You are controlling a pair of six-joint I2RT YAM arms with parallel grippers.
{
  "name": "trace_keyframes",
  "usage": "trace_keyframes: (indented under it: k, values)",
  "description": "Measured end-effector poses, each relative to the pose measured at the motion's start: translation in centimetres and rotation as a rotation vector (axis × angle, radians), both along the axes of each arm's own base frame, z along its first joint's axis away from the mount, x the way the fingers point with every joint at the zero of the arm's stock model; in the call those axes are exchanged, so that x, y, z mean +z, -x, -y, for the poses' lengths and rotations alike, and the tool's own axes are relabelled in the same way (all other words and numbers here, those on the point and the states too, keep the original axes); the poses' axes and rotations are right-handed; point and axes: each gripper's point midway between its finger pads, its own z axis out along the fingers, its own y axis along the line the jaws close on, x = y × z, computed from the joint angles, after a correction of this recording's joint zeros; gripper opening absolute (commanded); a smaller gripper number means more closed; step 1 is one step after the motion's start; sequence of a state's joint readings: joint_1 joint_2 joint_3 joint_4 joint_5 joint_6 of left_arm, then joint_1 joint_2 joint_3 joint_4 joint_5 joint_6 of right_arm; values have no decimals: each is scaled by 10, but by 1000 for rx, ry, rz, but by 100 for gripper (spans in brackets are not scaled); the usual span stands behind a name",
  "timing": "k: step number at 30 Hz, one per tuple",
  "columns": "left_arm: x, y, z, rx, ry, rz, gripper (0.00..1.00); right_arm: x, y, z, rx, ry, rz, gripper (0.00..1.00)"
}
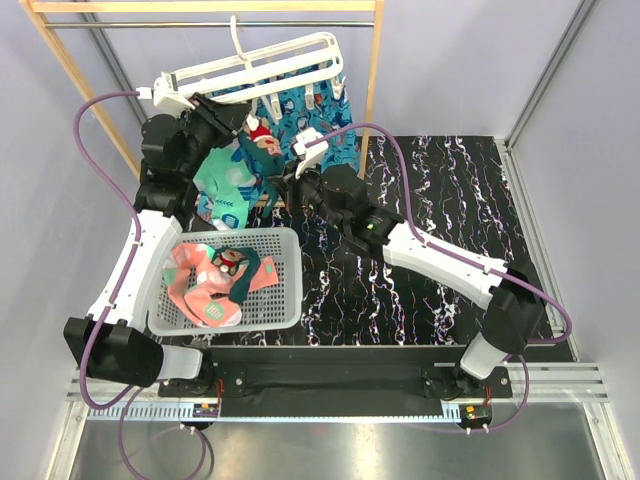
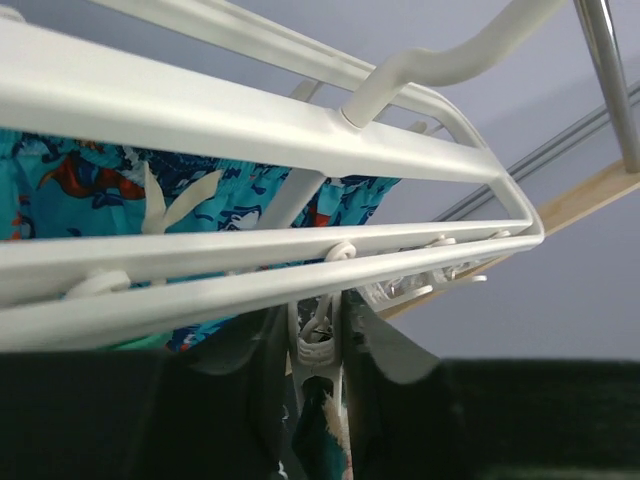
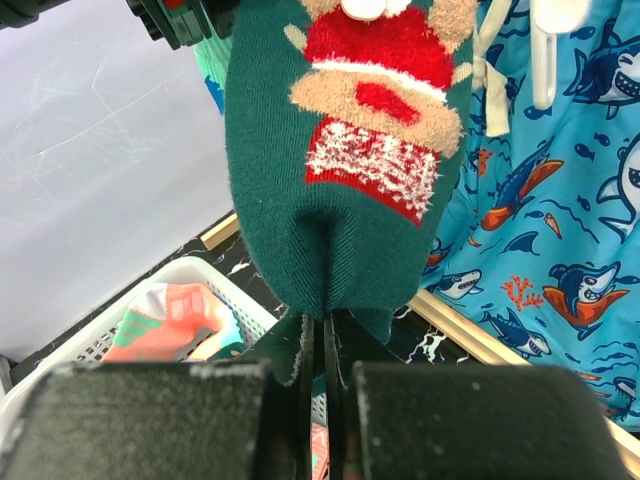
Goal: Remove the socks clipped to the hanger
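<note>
Partway: some socks (image 1: 205, 282) in near-left basket (image 1: 296, 280); others hang from far hanger (image 1: 255, 68).
My right pincer (image 3: 318, 375) clamped shut on Santa sock (image 3: 340, 200); left pincer (image 2: 320, 345) straddles a clip (image 2: 318, 332), squeeze unclear.

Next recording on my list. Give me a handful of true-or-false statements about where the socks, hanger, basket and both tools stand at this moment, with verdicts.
1. The right tool is shut on the lower end of the dark green Santa sock. True.
2. The white mesh basket holds nothing. False: pink socks and other socks lie in it.
3. The left tool is up at the white hanger, straddling a clip. True.
4. The hanger lies flat on the table. False: it hangs by its hook from the metal rail of the wooden rack.
</note>
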State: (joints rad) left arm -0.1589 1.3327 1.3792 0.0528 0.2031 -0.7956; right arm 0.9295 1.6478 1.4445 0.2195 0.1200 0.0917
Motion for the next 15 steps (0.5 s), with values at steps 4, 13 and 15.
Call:
trace_keyframes:
  k: [4, 13, 15]
  values:
    - [4, 0, 0, 0, 5, 14, 0, 1, 0, 1, -1, -1, 1, 0]
    - [5, 0, 0, 0, 14, 14, 35, 6, 3, 5, -3, -10, 7, 0]
    - [3, 0, -1, 4, 14, 6, 50, 8, 3, 5, -3, -12, 9, 0]
